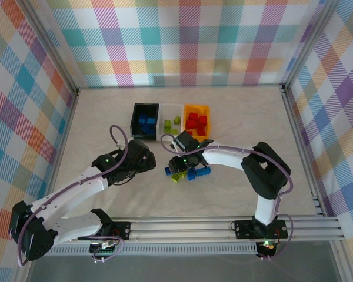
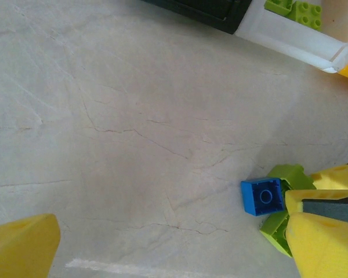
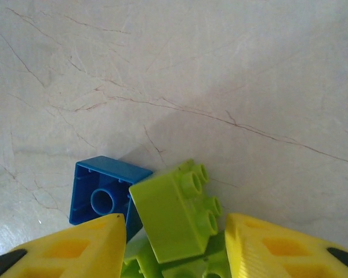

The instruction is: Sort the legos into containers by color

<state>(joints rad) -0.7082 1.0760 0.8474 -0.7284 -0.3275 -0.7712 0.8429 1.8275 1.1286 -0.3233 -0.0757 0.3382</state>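
Right jaws narrow, straddling green brick (image 3: 173, 217), not yet tight; left jaws wide. Pinch squarely, clear of blue brick (image 3: 101, 194).

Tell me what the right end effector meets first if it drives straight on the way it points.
Probably the lime green brick framed by the right end effector; the blue brick lies just beside that line. Depth is unclear.

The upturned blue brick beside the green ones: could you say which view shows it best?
Left wrist: the blue brick lies whole, unblocked. Right wrist: closer, but a green brick overlaps it. Top external: tiny.
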